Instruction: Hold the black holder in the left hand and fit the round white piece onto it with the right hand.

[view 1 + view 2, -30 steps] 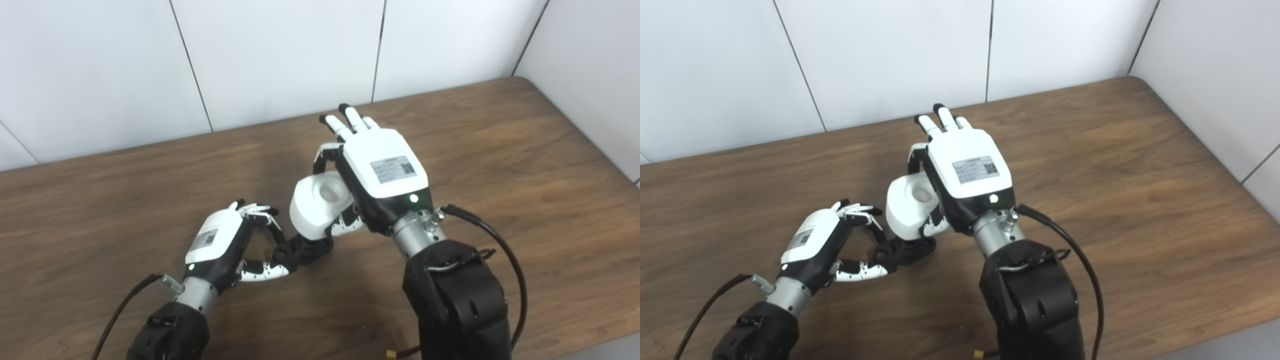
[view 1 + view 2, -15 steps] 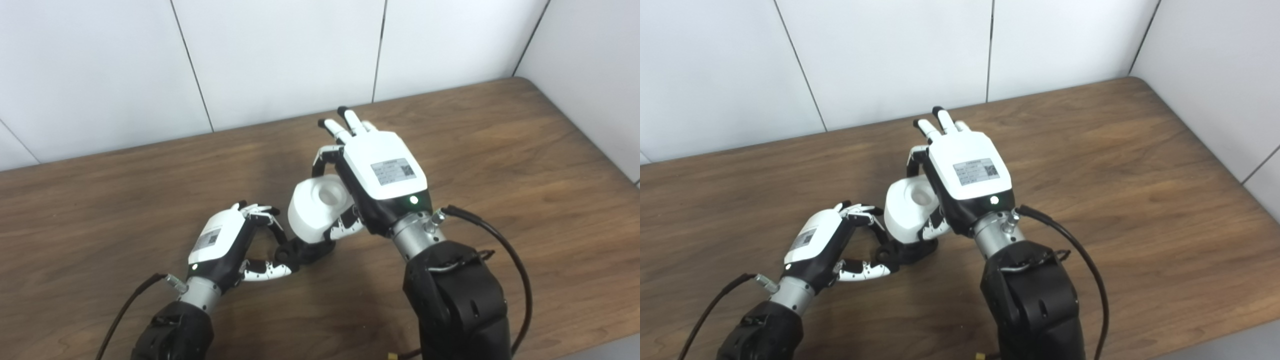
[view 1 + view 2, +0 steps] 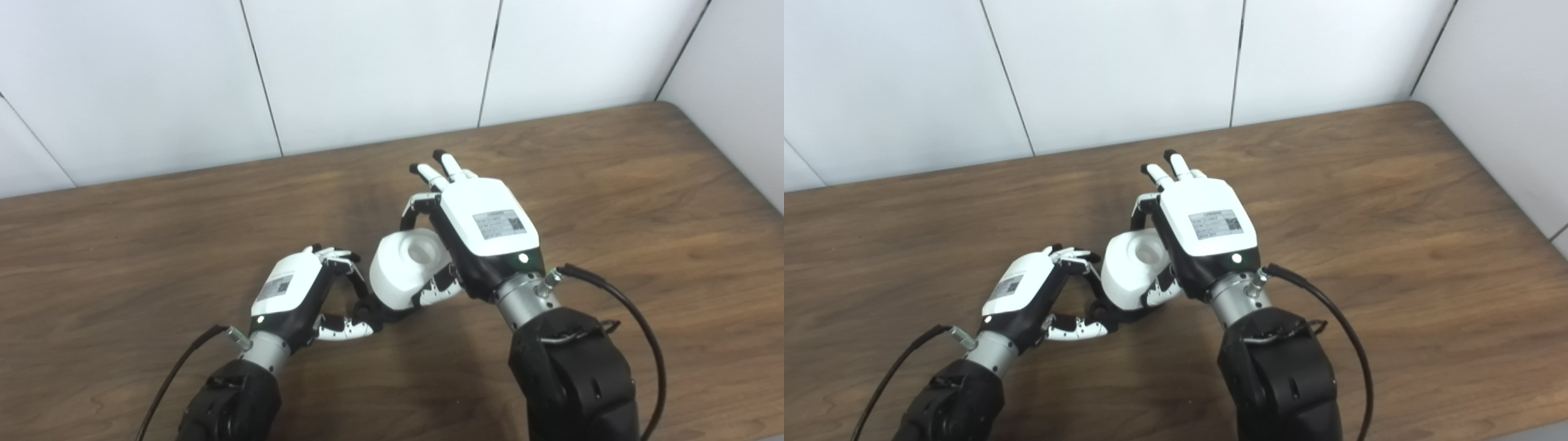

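- Since a second ago the right hand [image 3: 487, 229] has lowered the round white piece [image 3: 407, 266], gripped between thumb and one finger, toward the table [image 3: 643, 184].
- It now sits against the black holder [image 3: 378, 312].
- Left hand [image 3: 294, 294] pinches that holder; seating looks incomplete.

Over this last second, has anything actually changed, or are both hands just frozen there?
Mostly the camera shifted, so the whole picture slid. The right hand brought the round white piece lower, closing the gap over the black holder, so less of the holder shows. The left hand stayed shut on the holder, the right hand on the white piece; nothing was let go.
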### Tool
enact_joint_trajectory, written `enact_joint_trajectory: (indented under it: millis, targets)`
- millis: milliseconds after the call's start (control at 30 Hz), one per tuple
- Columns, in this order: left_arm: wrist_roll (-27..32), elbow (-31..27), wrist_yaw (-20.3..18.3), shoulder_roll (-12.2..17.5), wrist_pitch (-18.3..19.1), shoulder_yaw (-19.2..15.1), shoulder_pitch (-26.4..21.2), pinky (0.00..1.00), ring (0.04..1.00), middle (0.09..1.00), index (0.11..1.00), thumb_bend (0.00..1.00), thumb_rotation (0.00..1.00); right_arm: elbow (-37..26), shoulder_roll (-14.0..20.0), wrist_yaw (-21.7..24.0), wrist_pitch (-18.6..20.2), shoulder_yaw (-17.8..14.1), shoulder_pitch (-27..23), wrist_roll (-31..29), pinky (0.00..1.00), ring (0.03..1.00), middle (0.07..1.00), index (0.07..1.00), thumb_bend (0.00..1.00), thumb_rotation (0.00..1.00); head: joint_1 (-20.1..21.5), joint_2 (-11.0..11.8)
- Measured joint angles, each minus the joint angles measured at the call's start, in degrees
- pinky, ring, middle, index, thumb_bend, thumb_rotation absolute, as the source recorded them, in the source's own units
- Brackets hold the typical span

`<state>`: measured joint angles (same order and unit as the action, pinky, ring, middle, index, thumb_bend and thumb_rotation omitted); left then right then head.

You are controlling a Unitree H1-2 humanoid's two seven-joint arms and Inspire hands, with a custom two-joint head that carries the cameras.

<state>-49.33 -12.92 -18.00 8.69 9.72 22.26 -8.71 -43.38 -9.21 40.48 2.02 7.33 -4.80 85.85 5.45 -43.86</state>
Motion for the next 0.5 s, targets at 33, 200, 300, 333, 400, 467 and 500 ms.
enact_joint_trajectory:
  millis: [33, 200, 300, 333, 400, 467, 500]
  targets:
    - [-0.2, 0.0, 0.0, 0.0, 0.1, 0.1, 0.0, 1.00, 0.905, 0.828, 0.481, 0.52, 0.05, 0.0, 0.0, 0.0, 0.0, 0.0, 0.1, 0.0, 0.91, 1.000, 0.934, 0.480, 0.52, 0.13, -0.2, -0.1]
    - [-0.7, 0.0, -0.1, 0.0, 0.5, 0.4, 0.0, 1.00, 0.905, 0.829, 0.481, 0.52, 0.05, 0.0, 0.1, 0.0, -0.1, 0.8, 0.6, 0.0, 0.84, 1.000, 0.928, 0.480, 0.52, 0.13, -0.7, -0.5]
    - [-0.9, 0.0, -0.2, -0.1, 0.9, 0.7, 0.0, 1.00, 0.904, 0.826, 0.481, 0.52, 0.05, 0.1, 0.2, 0.0, -0.1, 1.2, 1.0, 0.1, 0.84, 1.000, 0.924, 0.480, 0.52, 0.13, -0.9, -0.6]
    - [-0.9, 0.0, -0.3, -0.2, 0.9, 0.7, 0.0, 1.00, 0.904, 0.826, 0.481, 0.52, 0.05, 0.2, 0.2, 0.0, -0.1, 1.3, 1.2, 0.1, 0.83, 1.000, 0.923, 0.480, 0.52, 0.13, -1.1, -0.7]
    - [-0.9, 0.0, -0.3, -0.4, 1.1, 0.8, 0.1, 1.00, 0.905, 0.827, 0.481, 0.52, 0.05, 0.2, 0.3, 0.0, -0.1, 1.4, 1.6, 0.1, 0.83, 1.000, 0.921, 0.480, 0.52, 0.13, -1.4, -1.0]
    - [-0.9, -0.1, -0.4, -0.6, 1.3, 0.9, 0.1, 1.00, 0.905, 0.826, 0.481, 0.52, 0.05, 0.2, 0.4, 0.0, -0.1, 1.4, 1.9, 0.1, 0.83, 1.000, 0.919, 0.480, 0.52, 0.13, -1.8, -1.1]
    - [-1.0, -0.2, -0.4, -0.7, 1.5, 1.0, 0.1, 1.00, 0.904, 0.826, 0.481, 0.52, 0.05, 0.2, 0.4, 0.0, -0.1, 1.4, 2.0, 0.1, 0.83, 1.000, 0.919, 0.480, 0.52, 0.13, -2.0, -1.1]
